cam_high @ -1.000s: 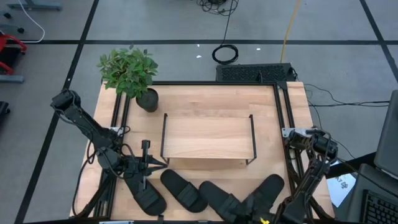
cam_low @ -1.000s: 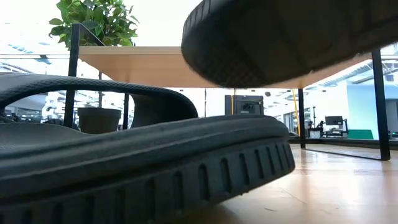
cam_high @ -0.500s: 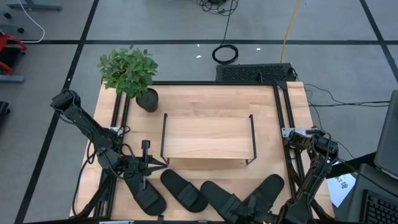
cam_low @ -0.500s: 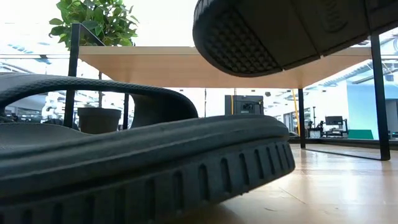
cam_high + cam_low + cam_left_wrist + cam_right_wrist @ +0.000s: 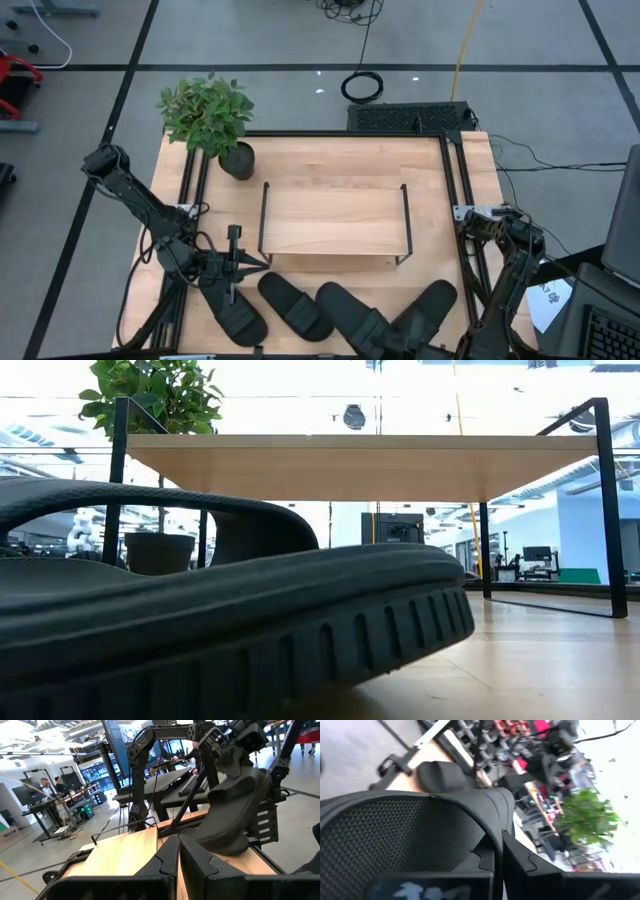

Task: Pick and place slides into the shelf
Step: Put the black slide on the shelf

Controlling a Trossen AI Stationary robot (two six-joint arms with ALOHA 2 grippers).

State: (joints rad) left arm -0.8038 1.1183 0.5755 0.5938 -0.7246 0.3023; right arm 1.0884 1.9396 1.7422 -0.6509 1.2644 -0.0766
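Note:
Four black slides show in the high view. Three lie flat along the table's near edge: one (image 5: 235,315), one (image 5: 293,305) and one (image 5: 350,318). The fourth slide (image 5: 425,312) is in my right gripper (image 5: 499,852), which is shut on it near the middle of the table's near edge. The shelf (image 5: 335,222) stands mid-table on its thin black frames; its wood top (image 5: 350,465) is bare. My left gripper (image 5: 255,263) is shut and holds nothing, left of the shelf's near left corner. One resting slide (image 5: 230,610) fills the low view. My right gripper pinches the fourth slide by one end (image 5: 240,767), pointing nearly level. The slide's fine-textured inner side faces the wrist camera beside the fingers (image 5: 520,862). The slide is lifted clear of the table and hangs tilted below the gripper, its free end (image 5: 220,842) lowest.
A potted plant (image 5: 210,115) stands at the table's far left corner, left of the shelf. Bare wood lies right of the shelf and between the shelf and the row of slides. Black frame rails (image 5: 455,190) run along the table's left and right sides.
My right gripper has risen with the slide shut in it. In the low view the slide's sole hung in front of the shelf top, then climbed and left the picture. The other three slides and my left arm have kept still.

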